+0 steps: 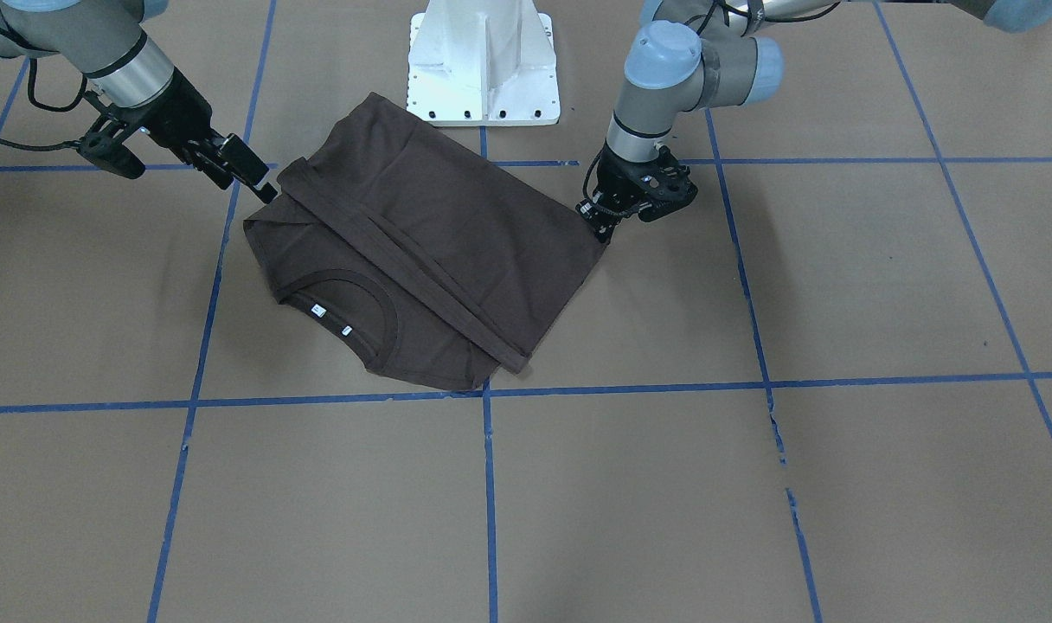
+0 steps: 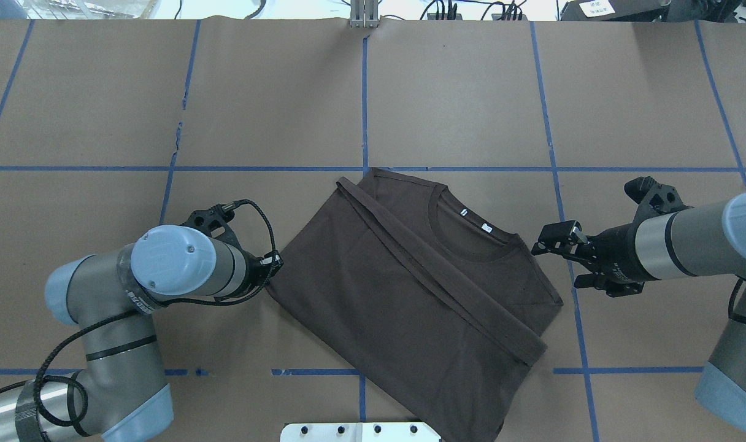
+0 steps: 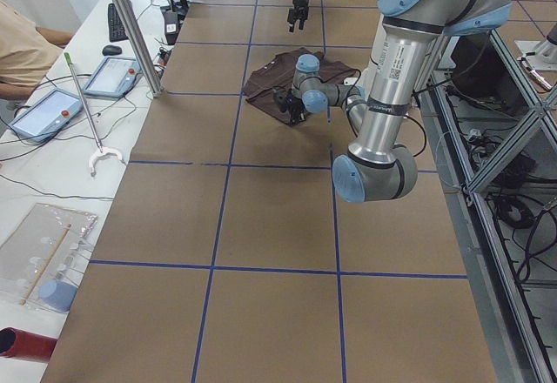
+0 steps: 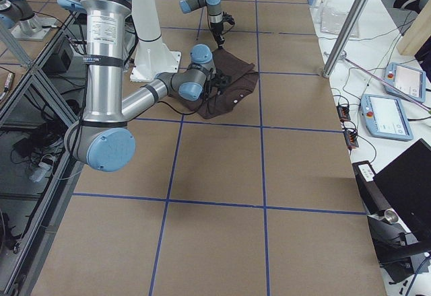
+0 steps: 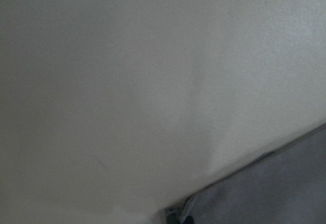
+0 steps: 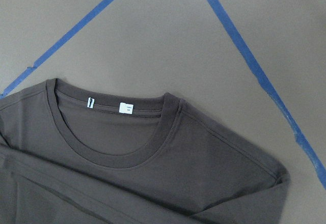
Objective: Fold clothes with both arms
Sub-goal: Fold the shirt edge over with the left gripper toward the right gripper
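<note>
the dark brown t-shirt [image 1: 457,225] lies partly folded between the two pincers, on a table [image 1: 751,502] covered in brown paper and gridded with blue tape [image 1: 489,484]. the left pincer [image 1: 606,229] points down at the shirt's corner; whether it grips cloth i cannot tell. the right pincer [image 2: 548,258] hovers just off the shoulder, fingers apart, holding nothing. the white pedestal [image 1: 483,61] stands between them, back toward the robot. tablets [image 3: 117,76] sit on a side desk.

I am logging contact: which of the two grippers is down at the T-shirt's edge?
The left gripper, low at the T-shirt corner, its wrist view filled by table. The right gripper seems higher, beside the collar end.
</note>
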